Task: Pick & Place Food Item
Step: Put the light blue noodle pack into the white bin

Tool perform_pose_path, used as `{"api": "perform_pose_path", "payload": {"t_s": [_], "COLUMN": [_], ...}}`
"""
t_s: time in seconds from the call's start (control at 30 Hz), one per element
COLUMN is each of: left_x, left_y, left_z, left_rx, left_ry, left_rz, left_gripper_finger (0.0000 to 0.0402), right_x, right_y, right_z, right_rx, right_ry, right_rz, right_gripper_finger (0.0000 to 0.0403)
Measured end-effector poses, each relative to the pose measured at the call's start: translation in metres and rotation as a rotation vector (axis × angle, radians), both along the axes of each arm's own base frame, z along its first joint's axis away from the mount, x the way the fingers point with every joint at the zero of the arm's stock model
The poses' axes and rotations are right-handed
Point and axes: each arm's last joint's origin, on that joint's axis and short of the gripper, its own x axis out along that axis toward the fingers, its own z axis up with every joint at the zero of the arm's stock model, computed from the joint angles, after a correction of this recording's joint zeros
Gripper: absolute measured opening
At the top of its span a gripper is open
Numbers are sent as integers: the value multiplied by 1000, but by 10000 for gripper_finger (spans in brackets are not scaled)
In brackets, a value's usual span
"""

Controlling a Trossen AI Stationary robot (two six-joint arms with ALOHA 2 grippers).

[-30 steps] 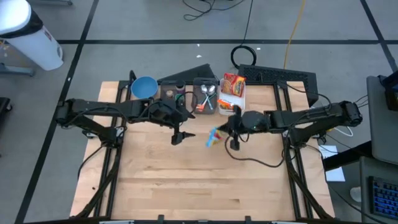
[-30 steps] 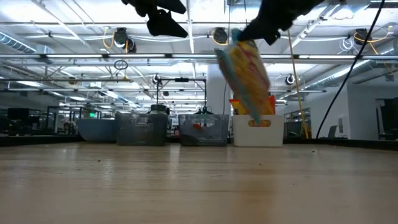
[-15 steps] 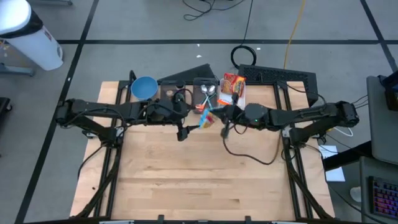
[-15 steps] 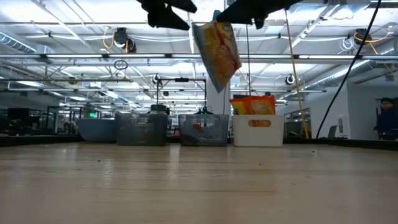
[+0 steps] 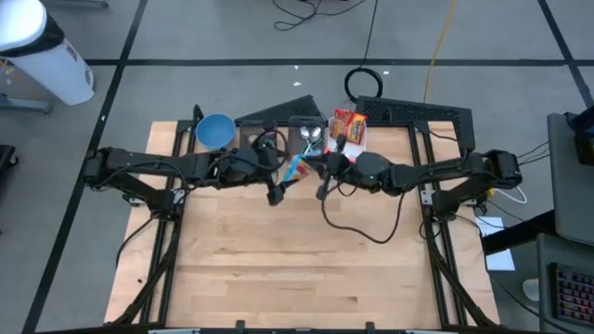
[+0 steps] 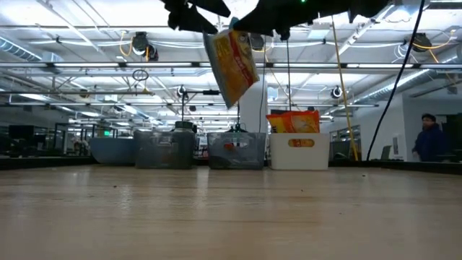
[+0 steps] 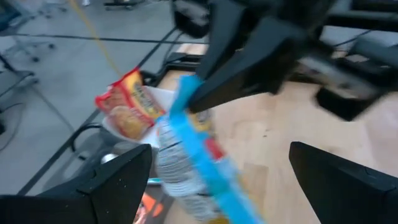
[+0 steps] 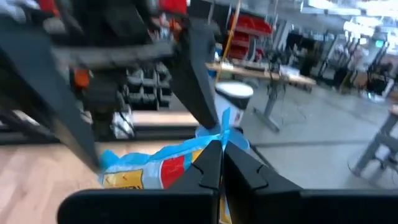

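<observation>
A white bin (image 5: 356, 141) at the table's (image 5: 278, 269) far edge holds orange-red snack packs (image 5: 349, 125); beside it a clear tray (image 5: 309, 148) holds spoons (image 5: 312, 135), and a blue bowl (image 5: 214, 131) sits further along the same edge. In front of them, the near half of the wooden top lies bare. The right gripper (image 5: 306, 163), fingers pinched together on the blue top seam, holds a snack bag (image 5: 296, 171) in the air above the table, just in front of the tray. In the low view the bag (image 6: 231, 65) hangs long axis roughly vertical, slightly tilted. The left gripper (image 5: 276, 193), fingers wide apart, hovers just beside it.
</observation>
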Motion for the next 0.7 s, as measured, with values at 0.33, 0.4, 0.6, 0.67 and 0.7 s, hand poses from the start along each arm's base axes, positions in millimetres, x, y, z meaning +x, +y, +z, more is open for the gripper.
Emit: {"api": "perform_pose_path", "payload": {"t_s": [0.33, 0.4, 0.6, 0.67, 0.7], "left_x": [1, 2, 3, 3, 3], "left_y": [3, 3, 3, 3, 3], "left_z": [-2, -2, 1, 2, 2], "left_rx": [33, 35, 38, 42, 43], "left_ry": [6, 0, -31, -39, -42], "left_rz": [94, 99, 99, 98, 97], "left_gripper_finger": [390, 390, 390, 387, 382], "right_x": [0, 0, 0, 0, 0], "right_y": [7, 7, 7, 7, 7], "right_z": [8, 8, 9, 9, 9], "right_rx": [-40, -40, -44, -44, -44], "right_ry": [-67, -66, -74, -80, -81], "right_rz": [21, 21, 22, 22, 22], "right_gripper_finger": [0, 0, 0, 0, 0]}}
